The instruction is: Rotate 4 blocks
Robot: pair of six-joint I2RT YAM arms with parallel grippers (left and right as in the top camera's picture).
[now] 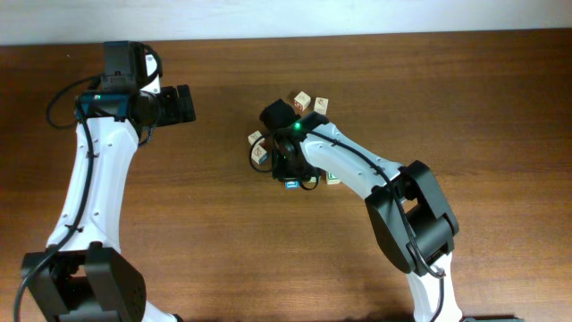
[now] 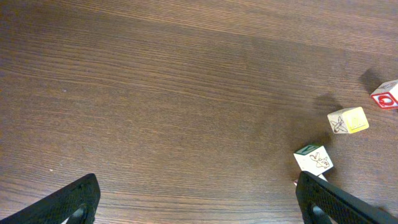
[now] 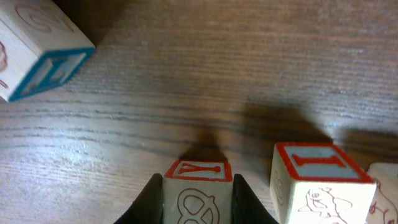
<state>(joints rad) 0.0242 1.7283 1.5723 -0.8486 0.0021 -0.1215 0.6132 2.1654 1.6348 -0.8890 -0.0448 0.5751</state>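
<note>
While the right gripper [image 3: 198, 200] clamps both fingers snug against the sides of the red-edged Y block [image 3: 198, 169], that block sits flat on the table [image 3: 249, 74], so I'd call this turn gripped but not yet made. Everything else I'll place off that Y block. Just beside it, on the right of the wrist view, stands the red-edged I block [image 3: 314, 174], close but not touching. Up and to the left of it, apart, the blue-edged block [image 3: 43, 59] lies skewed to the wood grain. The green block [image 2: 313, 158] and the yellow-faced block [image 2: 349, 120] belong to the same loose cluster, each at its own angle. Well apart from the Y block, out over bare wood, the left gripper [image 2: 196, 180] hangs with its fingers spread wide and nothing between them.

How many are done? Honestly, I can't tell: the blocks all sit at odd angles, and nothing marks one as rotated. My read is one block in hand now, count of the rest unknown.
</note>
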